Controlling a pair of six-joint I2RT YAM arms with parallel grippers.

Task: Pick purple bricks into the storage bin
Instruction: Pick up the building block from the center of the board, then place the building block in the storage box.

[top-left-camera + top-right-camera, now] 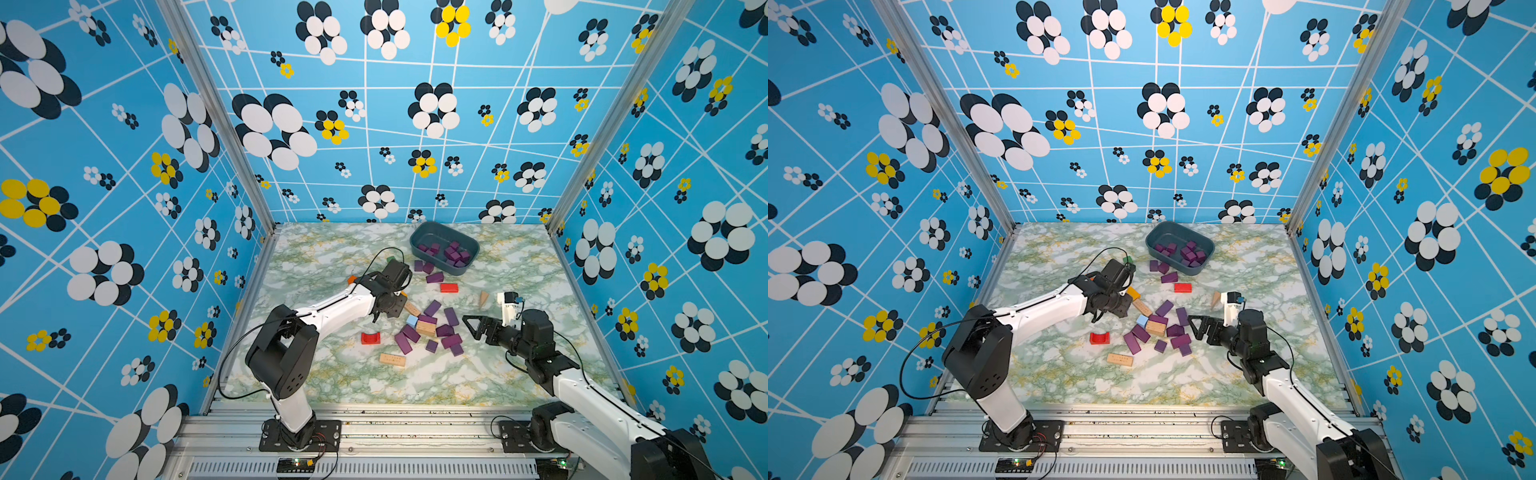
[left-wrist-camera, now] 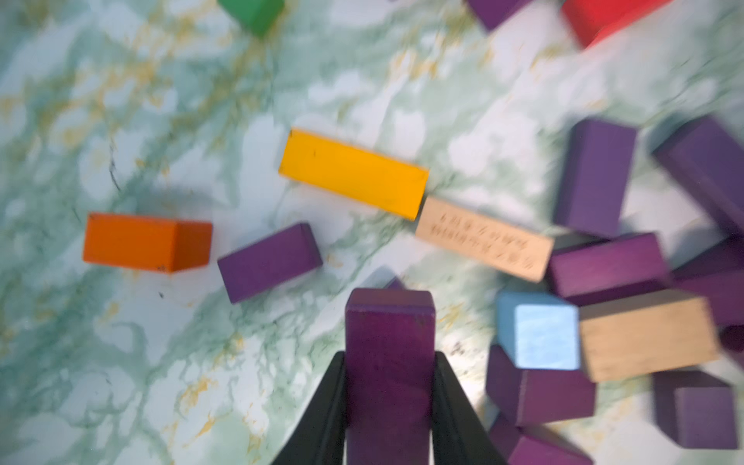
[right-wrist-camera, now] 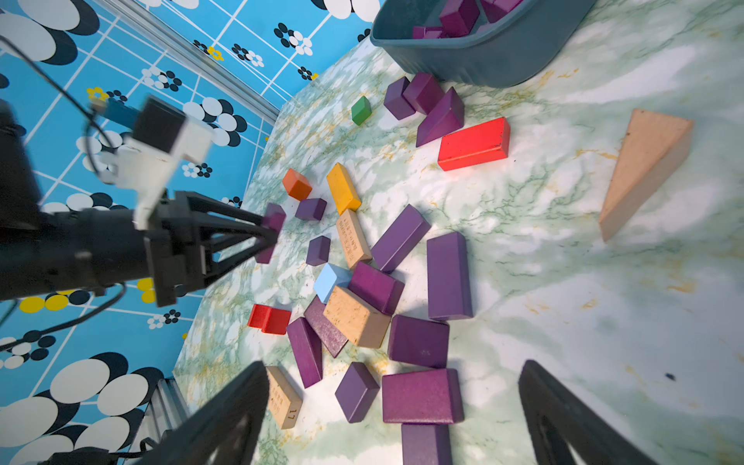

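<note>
Three purple bricks [image 3: 422, 94] beside storage bin [image 3: 483, 60] wall; left tool [image 2: 389, 356] grips another.

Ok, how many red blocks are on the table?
2: red bar near the storage bin, red arch beside the purple pile. The left arm could hide more.

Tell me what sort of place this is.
Likely a robot lab test cell: left arm and right arm bolted to an aluminium rail, printed flower walls boxing in a marble-look tabletop.

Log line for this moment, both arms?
left gripper: shut on purple brick | right gripper: open, empty, near loose purple bricks | storage bin: partly filled
</note>
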